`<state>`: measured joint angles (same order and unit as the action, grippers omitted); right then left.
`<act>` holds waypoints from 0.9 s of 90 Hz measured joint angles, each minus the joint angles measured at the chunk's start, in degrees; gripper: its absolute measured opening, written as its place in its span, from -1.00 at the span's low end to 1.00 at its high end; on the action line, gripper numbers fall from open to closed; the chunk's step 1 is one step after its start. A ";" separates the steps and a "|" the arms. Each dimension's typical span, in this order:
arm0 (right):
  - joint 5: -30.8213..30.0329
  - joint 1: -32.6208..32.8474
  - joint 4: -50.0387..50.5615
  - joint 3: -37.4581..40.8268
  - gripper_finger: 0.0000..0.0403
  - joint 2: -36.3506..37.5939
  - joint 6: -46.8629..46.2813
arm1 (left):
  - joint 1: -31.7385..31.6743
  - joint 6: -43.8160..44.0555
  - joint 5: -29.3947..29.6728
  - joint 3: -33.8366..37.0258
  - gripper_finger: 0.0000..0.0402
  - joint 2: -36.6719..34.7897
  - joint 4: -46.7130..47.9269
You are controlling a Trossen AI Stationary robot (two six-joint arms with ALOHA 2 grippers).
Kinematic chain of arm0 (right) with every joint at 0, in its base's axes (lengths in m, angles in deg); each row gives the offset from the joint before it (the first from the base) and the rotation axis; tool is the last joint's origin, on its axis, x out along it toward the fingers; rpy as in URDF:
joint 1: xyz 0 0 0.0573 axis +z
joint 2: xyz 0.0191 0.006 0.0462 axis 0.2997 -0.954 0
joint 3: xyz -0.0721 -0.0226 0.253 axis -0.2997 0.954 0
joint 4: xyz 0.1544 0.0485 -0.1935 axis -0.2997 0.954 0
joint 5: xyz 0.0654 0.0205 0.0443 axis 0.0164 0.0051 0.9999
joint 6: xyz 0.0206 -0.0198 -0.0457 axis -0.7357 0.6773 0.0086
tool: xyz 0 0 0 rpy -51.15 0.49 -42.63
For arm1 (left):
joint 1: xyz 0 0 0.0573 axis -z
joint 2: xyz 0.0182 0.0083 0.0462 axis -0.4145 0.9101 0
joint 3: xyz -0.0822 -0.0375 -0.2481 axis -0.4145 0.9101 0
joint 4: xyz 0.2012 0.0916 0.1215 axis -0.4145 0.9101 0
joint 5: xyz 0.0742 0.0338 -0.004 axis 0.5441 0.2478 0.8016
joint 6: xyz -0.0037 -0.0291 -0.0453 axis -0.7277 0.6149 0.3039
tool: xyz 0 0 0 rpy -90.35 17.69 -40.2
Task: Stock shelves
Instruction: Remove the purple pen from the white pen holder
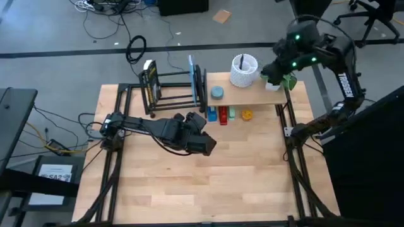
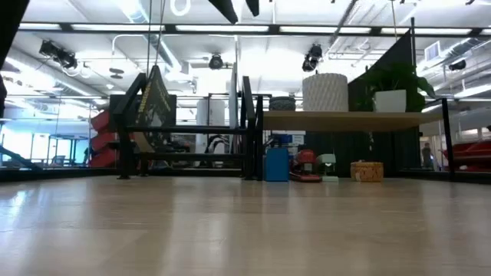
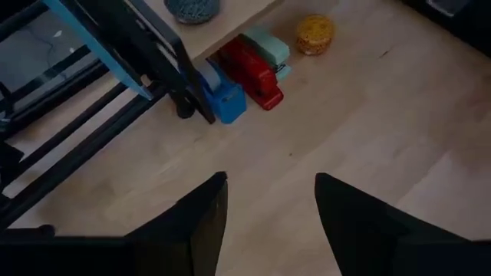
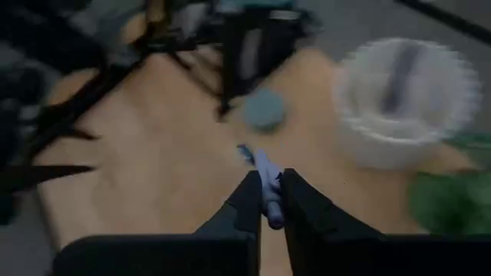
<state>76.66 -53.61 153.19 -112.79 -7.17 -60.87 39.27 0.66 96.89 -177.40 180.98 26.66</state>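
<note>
My right gripper [image 4: 268,184] hovers over the right part of the light wooden shelf board [image 1: 252,96] and is shut on a thin blue-violet pen [image 4: 265,180]. On that board stand a white ribbed cup [image 4: 403,100], a grey round dish [image 4: 265,109] and a green plant [image 4: 453,199]. The black bar rack [image 1: 173,88] stands to the board's left with a book [image 1: 149,82] leaning in it. My left gripper [image 3: 268,199] hangs open over the bare tabletop [image 1: 189,183] in front of the shelves, with nothing between its fingers. My right gripper pinches the pen between its two fingers, which lie across its shaft [image 4: 270,201]. One end of the pen [image 4: 245,152] sticks out past the fingertips. The pen is lifted clear of the board; how it is tilted I cannot tell.
Under the board, on the table, stand a blue tape dispenser [image 3: 222,96], a red stapler [image 3: 253,73], a teal item [image 3: 270,47] and a yellow round thing [image 3: 314,34]. The near half of the tabletop is free room.
</note>
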 joint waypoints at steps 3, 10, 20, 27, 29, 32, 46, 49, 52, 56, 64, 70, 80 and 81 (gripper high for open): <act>1.37 1.38 -0.15 0.67 -1.00 -0.18 -0.33 | 0.00 -0.63 -0.02 0.00 -0.12 0.00 -0.15; 3.74 4.79 -0.28 4.16 -1.00 -0.71 -1.41 | -0.03 -1.58 -0.03 -0.02 -0.12 0.00 -1.95; 5.67 9.78 -0.32 12.69 -1.00 -2.51 -1.44 | -0.08 -2.72 -0.04 -0.02 -0.12 0.00 -3.29; 4.40 12.94 -0.30 19.76 -1.00 -3.77 -0.79 | -0.13 -2.74 -0.04 -0.02 -0.12 0.00 -4.02; 3.37 13.82 -0.18 21.77 -1.00 -4.22 -0.42 | -0.13 -2.74 -0.04 -0.02 -0.12 0.00 -4.20; 1.34 14.95 -0.07 24.34 -1.00 -5.20 0.35 | -0.13 -2.72 -0.02 -0.02 -0.12 0.00 -4.40; -4.92 18.36 -0.33 35.61 -0.99 -11.11 3.81 | -0.13 -2.63 -0.02 -0.02 -0.12 0.00 -4.60; -5.00 19.00 -0.40 37.60 -0.98 -12.28 5.14 | -0.13 -2.61 -0.02 -0.02 -0.12 0.00 -4.64; -4.93 19.67 -0.30 39.62 -0.97 -13.53 6.79 | -0.13 -2.61 -0.02 -0.02 -0.12 0.00 -4.66; -4.99 20.63 -0.30 42.02 -0.96 -15.47 9.00 | -0.13 -2.60 -0.02 -0.02 -0.12 0.00 -4.80; -5.08 22.54 -0.44 45.80 -0.94 -18.52 13.45 | -0.13 -2.59 -0.02 -0.02 -0.12 0.00 -4.86; -5.28 24.15 -0.30 48.27 -0.93 -20.76 16.29 | -0.13 -2.59 0.00 -0.02 -0.12 0.00 -4.86; -6.29 27.44 -0.29 51.56 -0.93 -23.56 21.33 | -0.13 -2.58 0.00 -0.02 -0.12 0.00 -4.84; -6.69 27.79 -0.28 51.84 -0.93 -23.78 21.75 | -0.13 -2.57 0.00 -0.02 -0.12 0.00 -4.84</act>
<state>69.97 -25.82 152.91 -60.95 -30.95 -39.12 39.14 -1.91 96.89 -177.43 180.98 21.82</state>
